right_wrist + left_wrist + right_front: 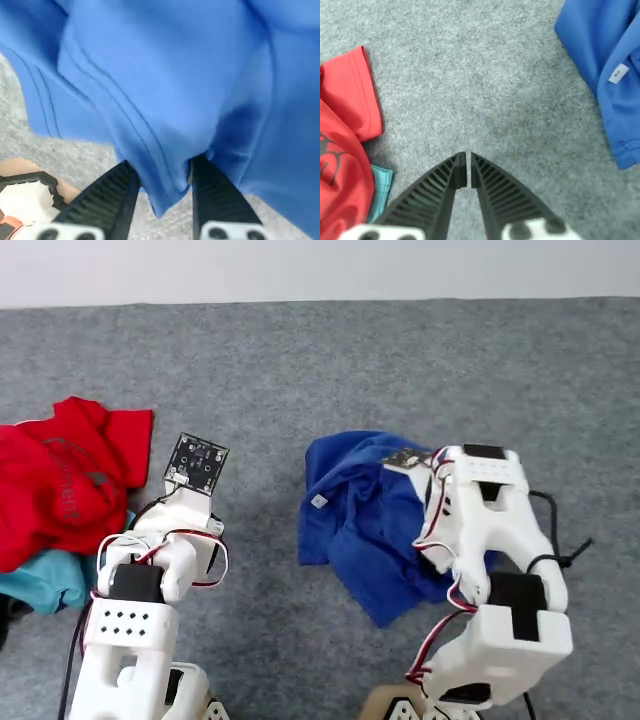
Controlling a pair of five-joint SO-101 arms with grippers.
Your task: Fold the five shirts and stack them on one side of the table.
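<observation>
A crumpled blue shirt [350,520] lies mid-table, and its edge with a white tag [615,74] is visible from the left wrist. My right gripper [161,172] is down on this shirt [175,75], closing on a bunched fold of the blue cloth; in the high view that arm [470,510] covers the shirt's right part. A red shirt [60,480] lies in a heap at the left edge over a teal shirt [40,580]. My left gripper [468,167] is shut and holds nothing, hanging over bare grey surface between the red shirt [340,135] and the blue one.
The table is covered in grey felt [300,360], with open room across the back and between the two arms. A dark item [5,615] peeks in at the left edge below the teal shirt [381,192]. A white wall borders the back.
</observation>
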